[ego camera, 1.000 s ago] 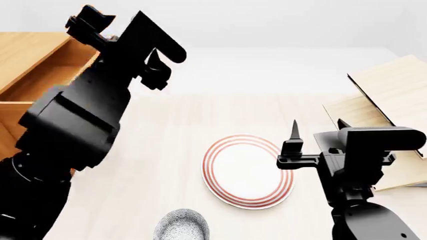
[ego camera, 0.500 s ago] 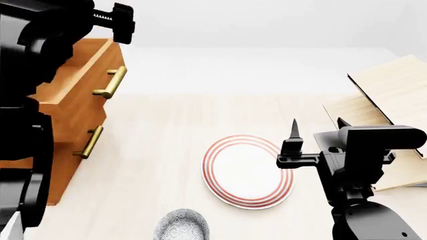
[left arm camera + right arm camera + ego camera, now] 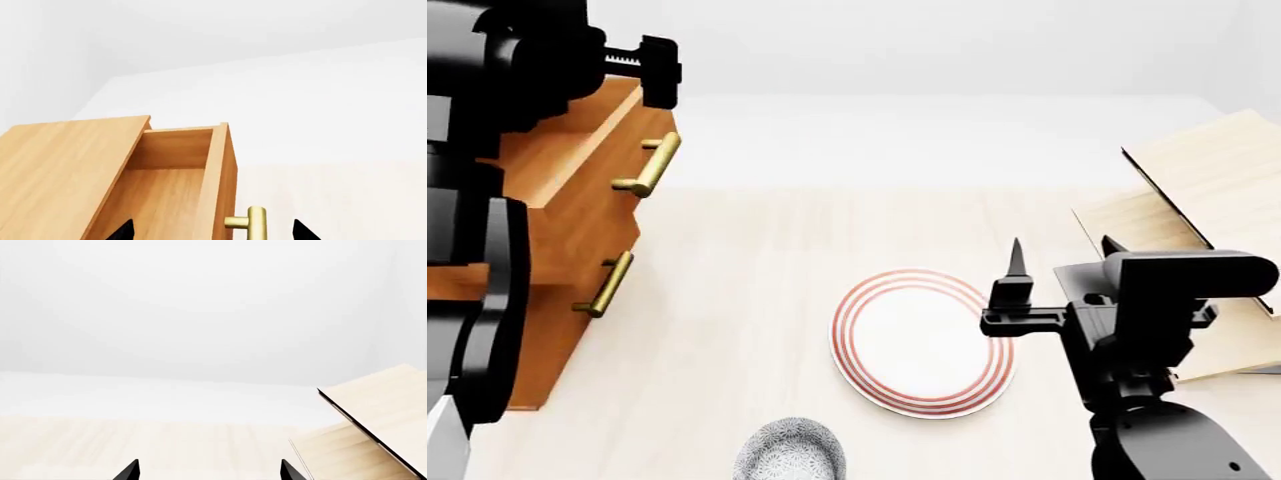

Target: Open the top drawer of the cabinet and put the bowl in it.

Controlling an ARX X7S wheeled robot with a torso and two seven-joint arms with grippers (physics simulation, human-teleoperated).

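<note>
— Where are the claws, and what are they doing?

— The left gripper (image 3: 210, 231) sits above the pulled-out top drawer (image 3: 175, 185), released: its two dark fingertips (image 3: 123, 231) stand well apart, one over the drawer's box, the other beyond the brass handle (image 3: 248, 222), gripping nothing. In the head view the left arm fills the desk's left edge. The right gripper (image 3: 1061, 262) hangs over the right part of the desk, also spread wide and empty, its fingers (image 3: 1014, 262) pointing toward the far edge.

— Which way does the drawer run?

— Its front panel lies lengthwise from the near side to the far side, handle facing the middle of the desk; the open box reaches back under the top of the cabinet (image 3: 567, 225), showing lighter wood inside. A lower handle (image 3: 605, 284) sits on the cabinet front below it.

— And the bowl?

— The bowl (image 3: 789, 450) stands at the near edge of the desk (image 3: 747, 300), cut off by the frame, mouth up as far as it shows, apart from both grippers and well apart from the cabinet.

— What lies around it?

— The red-ringed plate (image 3: 924, 340) lies flat just beyond the bowl, toward the right, near the right gripper. A tilted light-wood rack (image 3: 1208, 215) occupies the right edge. Bare desk separates bowl and cabinet.
</note>
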